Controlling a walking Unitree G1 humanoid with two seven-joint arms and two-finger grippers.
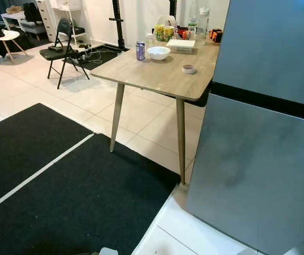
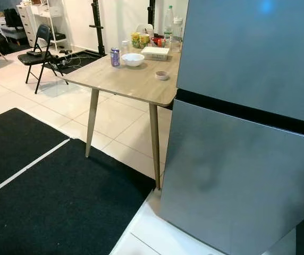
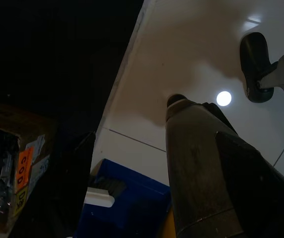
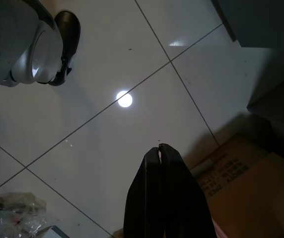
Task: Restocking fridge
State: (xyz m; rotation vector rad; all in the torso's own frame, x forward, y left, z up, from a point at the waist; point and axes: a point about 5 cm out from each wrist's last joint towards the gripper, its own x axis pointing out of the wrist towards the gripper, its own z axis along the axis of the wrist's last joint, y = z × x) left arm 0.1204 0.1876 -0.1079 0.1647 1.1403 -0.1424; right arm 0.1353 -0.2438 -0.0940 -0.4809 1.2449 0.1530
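Standing at the robot's front-right, the fridge (image 1: 269,122) has both doors closed; stock such as the can (image 1: 140,50) sits on the table (image 1: 157,74) to its left. Right gripper (image 4: 161,148) hangs w/ fingers pressed together, left gripper (image 3: 132,119) spread, both aimed at the floor, so the right arm seems nearer the fridge.

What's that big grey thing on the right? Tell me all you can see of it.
It looks like the fridge: a tall box with smooth, matt grey-blue metal fronts. A dark horizontal gap splits it into an upper and a lower door, both shut. No handles are visible. It stands upright on the white tiled floor, right beside the wooden table, whose corner reaches its side; whether they touch is unclear. A faint blue light reflects near its top.
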